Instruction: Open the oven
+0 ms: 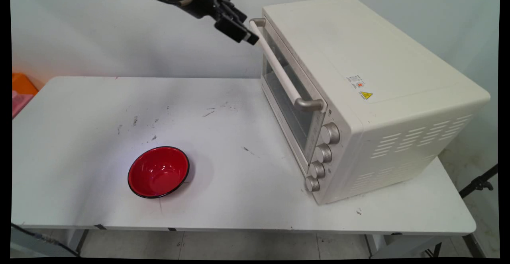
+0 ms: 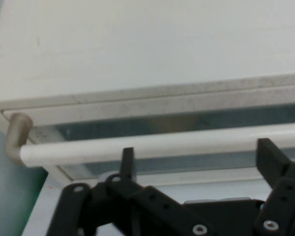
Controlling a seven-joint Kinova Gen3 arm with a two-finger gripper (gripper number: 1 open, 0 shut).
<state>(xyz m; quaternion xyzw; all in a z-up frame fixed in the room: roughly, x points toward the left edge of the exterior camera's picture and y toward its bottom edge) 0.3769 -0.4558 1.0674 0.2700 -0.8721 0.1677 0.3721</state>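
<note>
A cream toaster oven (image 1: 370, 96) stands on the right side of the white table (image 1: 223, 204), its glass door shut. Its white bar handle (image 1: 279, 71) runs along the door's top edge, on grey end posts. My black gripper (image 1: 248, 38) hovers high at the far end of that handle, open. In the hand view the handle (image 2: 152, 146) crosses just beyond the gripper (image 2: 196, 151), level with the two widely spread fingertips (image 2: 128, 156), and its grey end post (image 2: 15, 135) is at the left. A red bowl (image 1: 158, 172) with a black rim sits empty at the front left.
Four round knobs (image 1: 323, 153) line the oven's front right side. Orange and pink things (image 1: 22, 90) lie beyond the table's left edge. A black stand (image 1: 478, 182) rises at the right, past the table's corner.
</note>
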